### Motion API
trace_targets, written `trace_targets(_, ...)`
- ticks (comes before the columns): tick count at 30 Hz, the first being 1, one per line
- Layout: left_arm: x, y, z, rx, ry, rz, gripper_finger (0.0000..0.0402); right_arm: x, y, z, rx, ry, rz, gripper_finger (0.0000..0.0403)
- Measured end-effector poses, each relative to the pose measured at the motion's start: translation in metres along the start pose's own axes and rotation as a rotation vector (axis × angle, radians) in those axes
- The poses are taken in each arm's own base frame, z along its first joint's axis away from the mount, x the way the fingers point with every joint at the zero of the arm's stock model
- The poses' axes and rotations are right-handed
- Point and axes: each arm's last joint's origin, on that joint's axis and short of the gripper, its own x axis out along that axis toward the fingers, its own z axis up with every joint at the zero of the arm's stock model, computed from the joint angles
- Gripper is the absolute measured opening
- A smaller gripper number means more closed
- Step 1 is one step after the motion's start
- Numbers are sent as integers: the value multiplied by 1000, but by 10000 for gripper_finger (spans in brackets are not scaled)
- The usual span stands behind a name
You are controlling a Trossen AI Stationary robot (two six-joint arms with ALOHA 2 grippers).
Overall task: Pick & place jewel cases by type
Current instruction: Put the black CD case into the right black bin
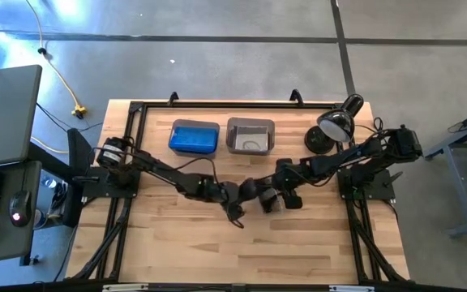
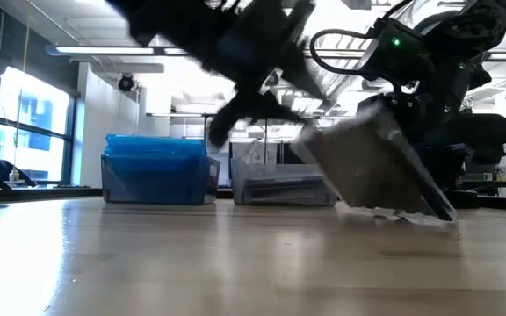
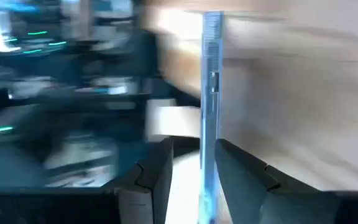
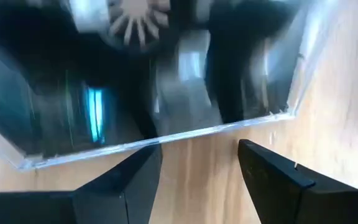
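A dark glossy jewel case (image 2: 372, 167) stands tilted at the table's middle, its lower edge (image 2: 402, 213) on the wood; it also shows in the high view (image 1: 264, 198). My left gripper (image 1: 235, 195) is at the case's raised side; in the left wrist view the case shows edge-on (image 3: 211, 74) between its partly closed fingers (image 3: 193, 142). My right gripper (image 4: 197, 149) is open on the case's other side, facing its glossy face (image 4: 166, 81), and touches nothing. Blue cases lie in the blue-looking bin (image 1: 194, 136). My left gripper has the case's thin edge (image 3: 210, 149) between its two fingers, which lie across that edge. The case lies against one finger (image 3: 241, 174); a gap shows beside the other finger (image 3: 157, 174). The case is tilted, with its lower edge on the table.
Two bins stand at the table's far side: the one with blue cases (image 2: 158, 168) and a grey one (image 1: 250, 135) to its right. A black desk lamp (image 1: 335, 126) stands at the far right. Bare wood lies toward the near edge (image 1: 242, 251).
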Motion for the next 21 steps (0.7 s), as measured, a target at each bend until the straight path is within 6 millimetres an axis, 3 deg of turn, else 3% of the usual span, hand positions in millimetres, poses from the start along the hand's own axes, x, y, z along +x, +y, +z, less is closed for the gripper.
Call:
trace_targets(2,0,13,1,-21,10,48,122,-1,0,7,8,-64,16,213)
trace_targets(8,4,24,-4,-27,-14,-30,122,-4,3,24,-17,-226,55,213)
trace_targets(14,7,11,-17,-18,-4,-198,122,-4,7,23,-19,-215,18,213)
trace_targets(21,7,12,-16,-23,24,-180,122,-4,7,25,-9,-242,2,213)
